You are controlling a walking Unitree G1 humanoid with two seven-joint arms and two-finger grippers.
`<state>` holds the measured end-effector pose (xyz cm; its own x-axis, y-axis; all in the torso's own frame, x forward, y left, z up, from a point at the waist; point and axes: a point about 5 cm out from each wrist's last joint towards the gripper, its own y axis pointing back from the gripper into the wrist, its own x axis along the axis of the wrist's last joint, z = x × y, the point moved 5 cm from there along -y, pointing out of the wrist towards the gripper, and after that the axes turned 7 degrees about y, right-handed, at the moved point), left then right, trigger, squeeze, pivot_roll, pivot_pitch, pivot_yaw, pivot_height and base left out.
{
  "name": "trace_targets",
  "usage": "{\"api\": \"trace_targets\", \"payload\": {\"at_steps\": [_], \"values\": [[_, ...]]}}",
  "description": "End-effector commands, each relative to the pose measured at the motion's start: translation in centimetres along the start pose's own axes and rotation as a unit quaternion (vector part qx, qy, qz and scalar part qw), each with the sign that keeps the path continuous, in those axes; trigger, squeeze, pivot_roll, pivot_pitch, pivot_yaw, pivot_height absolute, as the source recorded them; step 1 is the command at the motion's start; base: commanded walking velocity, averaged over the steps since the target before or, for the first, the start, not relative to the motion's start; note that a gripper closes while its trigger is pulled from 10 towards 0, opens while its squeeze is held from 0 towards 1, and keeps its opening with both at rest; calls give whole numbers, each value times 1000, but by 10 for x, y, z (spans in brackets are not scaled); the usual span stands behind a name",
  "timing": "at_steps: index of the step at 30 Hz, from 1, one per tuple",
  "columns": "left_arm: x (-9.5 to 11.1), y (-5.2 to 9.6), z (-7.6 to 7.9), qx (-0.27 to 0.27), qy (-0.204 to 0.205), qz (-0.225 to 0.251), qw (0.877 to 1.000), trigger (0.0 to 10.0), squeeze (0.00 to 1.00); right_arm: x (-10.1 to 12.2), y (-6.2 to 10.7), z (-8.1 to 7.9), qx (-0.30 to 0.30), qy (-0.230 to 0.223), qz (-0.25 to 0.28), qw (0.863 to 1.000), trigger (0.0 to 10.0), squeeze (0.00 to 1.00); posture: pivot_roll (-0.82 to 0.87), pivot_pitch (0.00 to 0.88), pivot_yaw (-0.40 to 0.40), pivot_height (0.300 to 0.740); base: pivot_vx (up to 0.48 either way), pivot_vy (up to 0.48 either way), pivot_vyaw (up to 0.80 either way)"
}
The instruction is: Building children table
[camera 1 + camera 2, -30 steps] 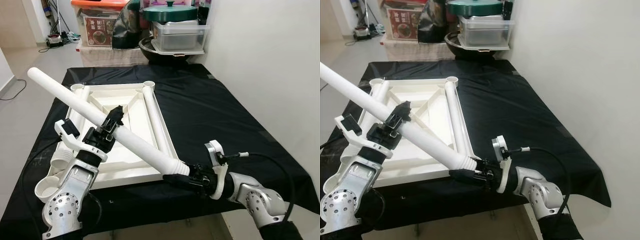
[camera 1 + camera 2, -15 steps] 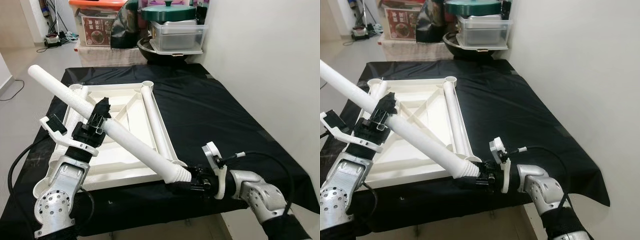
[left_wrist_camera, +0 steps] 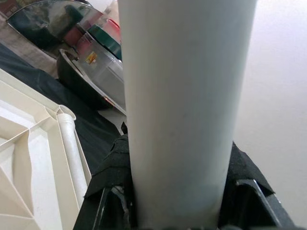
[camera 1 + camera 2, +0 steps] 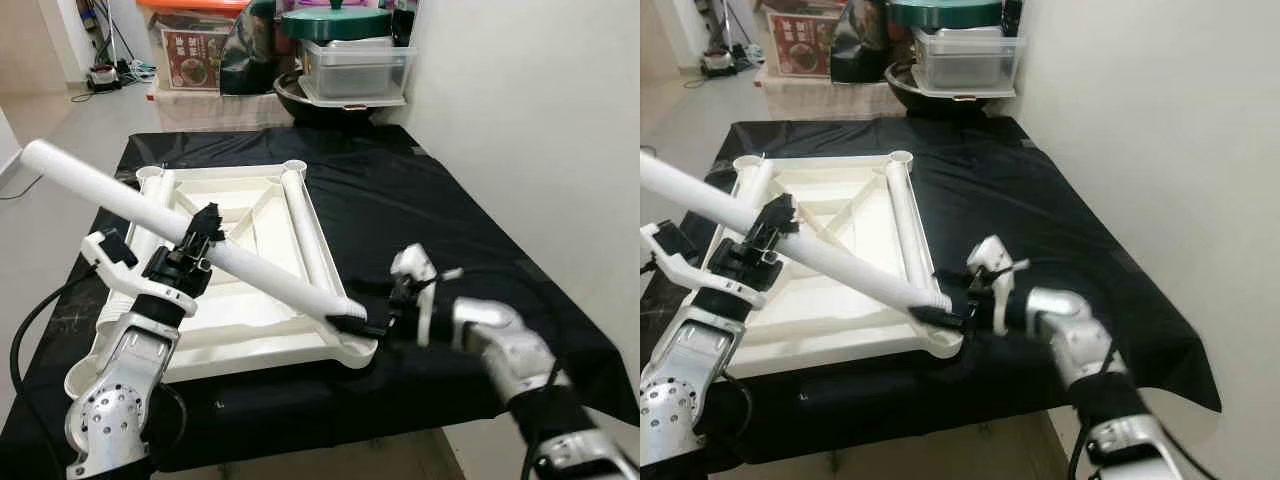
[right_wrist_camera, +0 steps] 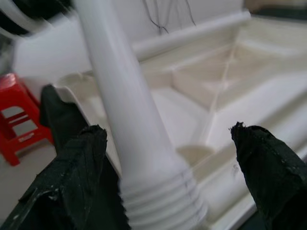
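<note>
Legs: one white leg (image 4: 250, 268) clamped by left gripper (image 4: 196, 243) | right gripper (image 4: 372, 318) spread open | one tabletop (image 4: 250, 330)

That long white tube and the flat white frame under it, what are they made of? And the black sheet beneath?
The tube looks like smooth matt plastic: even white, with moulded ridges at its lower end. The frame seems to be the same plastic, judging by its thin ribs and round corner sockets. The black sheet is probably thin cloth, since it wrinkles and drapes over the edge.
</note>
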<state>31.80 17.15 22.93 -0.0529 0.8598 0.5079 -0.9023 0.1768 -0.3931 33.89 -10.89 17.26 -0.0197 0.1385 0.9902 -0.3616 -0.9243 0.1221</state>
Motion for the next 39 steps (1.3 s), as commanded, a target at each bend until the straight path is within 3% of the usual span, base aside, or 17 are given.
{"api": "trace_targets", "payload": {"at_steps": [1, 6, 8, 10, 12, 15, 19, 22, 32, 39], "values": [[-1, -4, 6, -11, -12, -9, 1000, 0, 0, 16, 1, -10, 48, 6, 17, 999, 10000, 0, 30, 0, -43, 740, 0, 0, 0], [-6, -7, 7, -13, -16, -17, 1000, 0, 0, 31, 0, -32, 129, 50, 17, 990, 10000, 0, 24, 0, -34, 740, 0, 0, 0], [-10, -10, 8, -15, -15, -22, 1000, 0, 0, 44, -9, -49, 184, 57, 26, 981, 10000, 0, 18, 0, -29, 740, 0, 0, 0], [-14, -11, 9, -18, -12, -28, 999, 0, 0, 47, -24, -55, 196, 58, 25, 979, 10000, 0, 13, 0, -25, 740, 0, 0, 0], [-18, -13, 10, -22, -13, -36, 999, 0, 0, 37, -44, -50, 175, 83, -8, 981, 10000, 0, 18, 0, -25, 740, 0, 0, 0], [-21, -14, 12, -26, -13, -40, 999, 0, 0, 27, -55, -46, 165, 84, -37, 982, 10000, 0, 20, 0, -27, 740, 0, 0, 0], [-26, -14, 13, -29, -19, -51, 998, 0, 0, 33, -75, -41, 138, 108, -51, 983, 10000, 0, 41, 0, -42, 740, 0, 0, 0], [-29, -11, 12, -26, -21, -52, 998, 0, 0, 37, -81, -35, 120, 121, -69, 983, 10000, 0, 51, 0, -53, 740, 0, 0, 0], [-32, -4, 6, -14, -23, -51, 998, 0, 0, 46, -77, -21, 97, 121, -90, 984, 10000, 0, 44, 0, -56, 740, 0, 0, 0], [-38, -11, 8, -24, -26, -67, 997, 0, 0, 19, -91, -42, 141, 113, -133, 975, 10000, 0, 28, 0, -28, 740, 0, 0, 0]]}}
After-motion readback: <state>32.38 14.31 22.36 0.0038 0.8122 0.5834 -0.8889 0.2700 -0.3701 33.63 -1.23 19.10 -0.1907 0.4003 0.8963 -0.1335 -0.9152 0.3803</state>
